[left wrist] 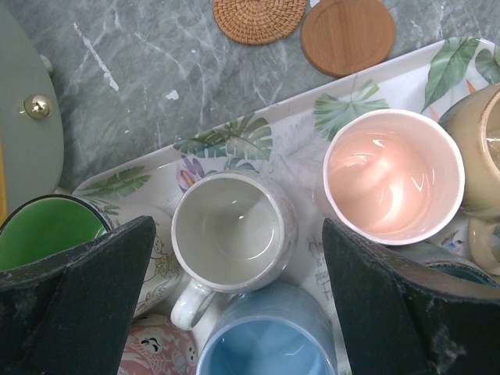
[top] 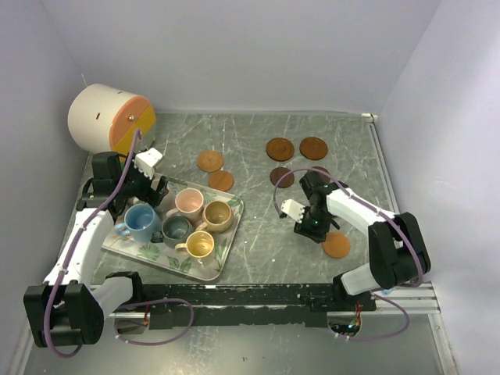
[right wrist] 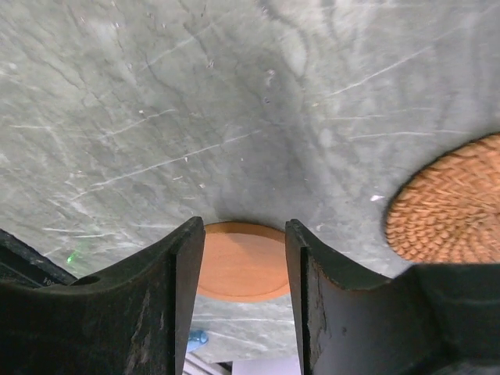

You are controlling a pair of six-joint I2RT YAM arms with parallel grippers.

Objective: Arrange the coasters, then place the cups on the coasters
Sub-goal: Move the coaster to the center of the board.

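Orange-brown and smooth, one coaster sits just beyond the fingers of my right gripper, on the near right part of the marble table. Those fingers stand half closed and do not hold it. It rests flat on the marble. A woven coaster lies flat just to its right, clear of my fingers.

My left gripper hangs spread wide above the leaf-print tray at the near left. A cream cup stands upright straight below the gap and touches neither finger. A green cup stands just left of it, partly hidden by my left finger. A blue cup sits against its near side, and a pink cup stands to its right. Past the tray's far rim, two more coasters lie side by side on the table, one woven and one smooth.
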